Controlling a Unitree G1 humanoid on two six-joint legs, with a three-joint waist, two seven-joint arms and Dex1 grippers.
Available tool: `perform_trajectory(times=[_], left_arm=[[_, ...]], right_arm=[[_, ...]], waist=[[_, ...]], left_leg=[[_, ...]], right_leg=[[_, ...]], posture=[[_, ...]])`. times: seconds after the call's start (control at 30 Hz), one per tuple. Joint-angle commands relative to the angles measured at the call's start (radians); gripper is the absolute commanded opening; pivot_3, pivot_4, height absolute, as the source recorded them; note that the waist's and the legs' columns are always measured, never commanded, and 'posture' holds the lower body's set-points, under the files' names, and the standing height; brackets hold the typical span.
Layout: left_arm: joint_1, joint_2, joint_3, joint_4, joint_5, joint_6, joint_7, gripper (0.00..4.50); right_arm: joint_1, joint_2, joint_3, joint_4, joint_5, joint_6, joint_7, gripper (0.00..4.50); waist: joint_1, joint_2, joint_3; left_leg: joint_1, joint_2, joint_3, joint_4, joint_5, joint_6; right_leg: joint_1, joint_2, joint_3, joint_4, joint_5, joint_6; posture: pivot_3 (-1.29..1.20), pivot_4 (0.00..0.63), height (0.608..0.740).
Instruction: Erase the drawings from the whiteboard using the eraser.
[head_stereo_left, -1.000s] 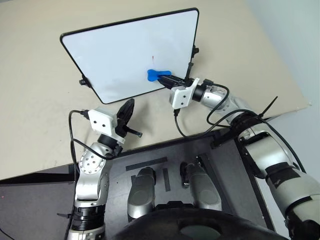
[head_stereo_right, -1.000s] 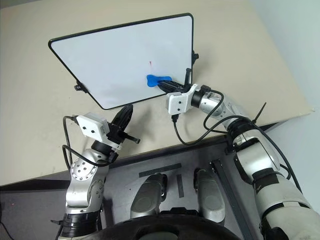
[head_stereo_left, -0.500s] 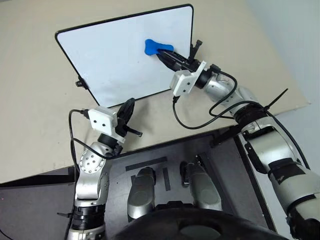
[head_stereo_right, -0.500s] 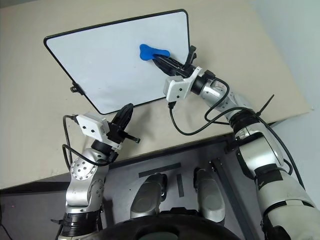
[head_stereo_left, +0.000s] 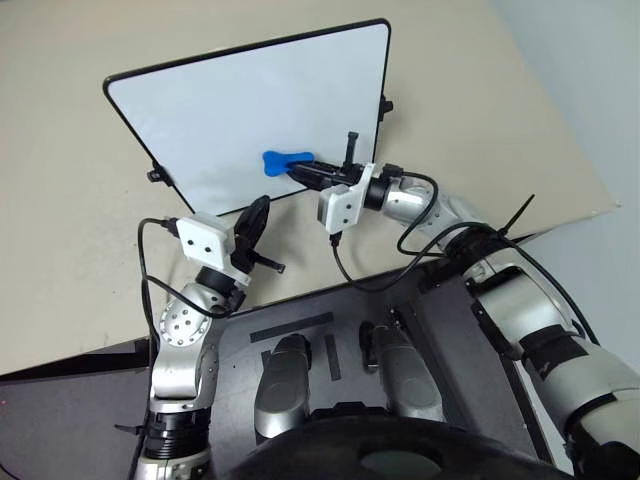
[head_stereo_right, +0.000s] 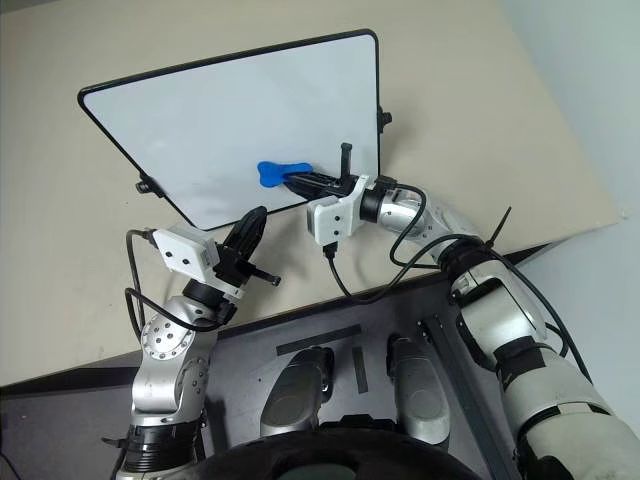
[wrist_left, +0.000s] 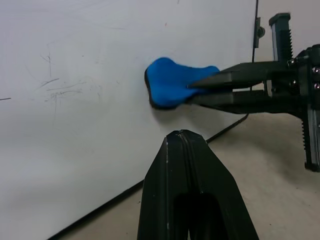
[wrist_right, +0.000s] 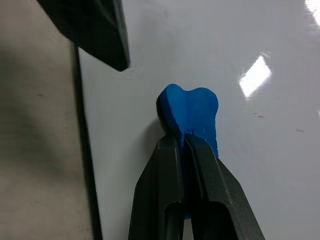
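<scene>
The whiteboard (head_stereo_left: 220, 110) lies on the beige table, black-framed, with small knobs on its sides. My right gripper (head_stereo_left: 298, 168) is shut on the blue eraser (head_stereo_left: 279, 160) and presses it flat against the board's near part, close to the near edge. In the right wrist view the eraser (wrist_right: 189, 112) sticks out beyond the closed fingers (wrist_right: 165, 170). My left gripper (head_stereo_left: 257, 210) is shut and empty, hovering just off the board's near edge and pointing at the eraser (wrist_left: 172, 82). Of the drawings, a tiny red speck (wrist_left: 166, 23) shows on the board.
The beige table (head_stereo_left: 480, 120) stretches around the board, with open surface to the right and left. Its near edge (head_stereo_left: 300, 288) runs diagonally above a dark platform. A black cable (head_stereo_left: 350, 270) loops from my right wrist. Faint grey smudges (wrist_left: 60, 87) mark the board.
The right gripper swept the eraser up toward the board's far right corner, then back down and left to the near edge. The board shifted slightly to the left. The left arm stayed still.
</scene>
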Motion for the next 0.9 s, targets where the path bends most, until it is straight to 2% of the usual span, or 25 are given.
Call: perform_trajectory(times=[0.03, 0.17, 0.33, 0.53, 0.63, 0.8, 0.9], left_arm=[[-0.001, -0.004, -0.005, -0.011, 0.0, -0.024, -0.002, 0.0], [0.01, -0.002, 0.0, -0.018, -0.002, -0.028, -0.005, 0.0], [0.024, 0.002, 0.004, -0.028, -0.005, -0.026, -0.005, 0.0], [0.016, 0.014, 0.003, -0.018, -0.014, -0.016, -0.02, 0.0], [-0.003, 0.024, 0.013, -0.002, -0.023, -0.011, -0.033, 0.0], [-0.029, 0.041, 0.027, 0.012, -0.031, -0.003, -0.044, 0.0], [-0.038, 0.066, 0.054, 0.023, -0.051, 0.001, -0.059, 0.0]], right_arm=[[0.021, -0.021, -0.024, -0.048, 0.042, 0.012, 0.027, 0.02], [0.106, -0.061, -0.061, -0.168, 0.208, 0.067, 0.172, 0.02], [0.326, -0.203, -0.111, -0.529, 0.474, 0.382, 0.438, 0.02], [0.496, -0.326, -0.154, -0.793, 0.528, 0.654, 0.535, 0.02], [0.519, -0.33, -0.15, -0.834, 0.496, 0.696, 0.53, 0.75], [0.52, -0.309, -0.182, -0.886, 0.518, 0.762, 0.514, 2.46], [0.521, -0.284, -0.199, -0.925, 0.529, 0.8, 0.5, 3.43]], waist=[[0.0, 0.0, 0.0], [0.007, 0.0, 0.0], [0.013, -0.002, -0.001], [0.008, -0.002, -0.001], [0.002, -0.002, -0.001], [0.003, -0.002, -0.001], [0.003, -0.002, -0.001]], left_leg=[[0.0, 0.0, 0.0, 0.0, 0.0, 0.0], [-0.001, 0.0, 0.0, 0.0, -0.001, 0.0], [-0.003, 0.0, 0.001, 0.001, -0.001, 0.001], [-0.002, 0.0, 0.002, 0.003, 0.0, 0.001], [0.003, 0.001, 0.001, 0.003, 0.001, 0.0], [0.007, 0.0, 0.0, 0.003, 0.003, 0.002], [0.006, 0.0, 0.0, 0.003, 0.003, 0.002]], right_leg=[[0.0, 0.0, 0.0, 0.0, 0.0, 0.0], [0.0, 0.0, -0.001, -0.001, 0.0, 0.0], [0.0, 0.0, -0.002, -0.002, 0.0, 0.0], [0.002, 0.0, -0.002, -0.001, 0.0, 0.0], [0.006, 0.001, -0.002, 0.0, 0.0, 0.0], [0.009, 0.003, -0.001, -0.001, -0.003, 0.008], [0.009, 0.003, -0.001, -0.001, -0.002, 0.007]], posture=[[0.0, 0.15, 0.74], [0.0, 0.15, 0.74], [0.0, 0.15, 0.74], [0.0, 0.15, 0.74], [0.0, 0.15, 0.74], [0.0, 0.15, 0.74], [0.0, 0.15, 0.74]])
